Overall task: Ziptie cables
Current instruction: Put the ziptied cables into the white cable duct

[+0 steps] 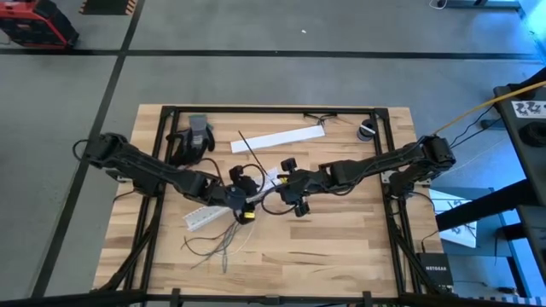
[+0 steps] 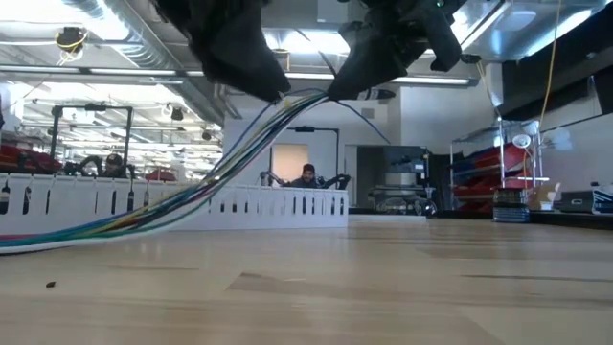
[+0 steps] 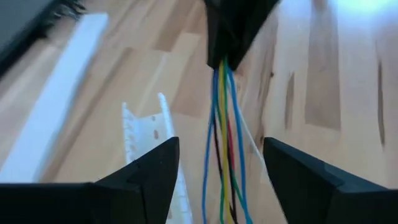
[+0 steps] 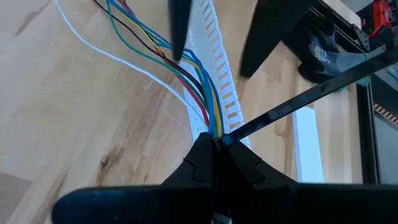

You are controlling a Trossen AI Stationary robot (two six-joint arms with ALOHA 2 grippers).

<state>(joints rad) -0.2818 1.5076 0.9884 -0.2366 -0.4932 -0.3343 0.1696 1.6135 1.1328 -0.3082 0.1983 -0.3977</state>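
Two grippers mid-table, right gripper (image 4: 214, 146) clamping cables (image 4: 186, 78), left gripper (image 3: 217, 180) apart, slotted channel (image 4: 217, 68) beneath.

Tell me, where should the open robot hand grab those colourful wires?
Grip the bunch of thin blue, yellow, green and red wires just below the right end effector, which is shut on them beside a black zip tie. There they run tight together, just beyond the open left end effector's fingertips, so it must move onto them before closing.

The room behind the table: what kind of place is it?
Probably a workshop or robotics lab: bare ceiling ducts, a concrete floor marked with dark lines, red equipment, and a person seated among benches in the background.
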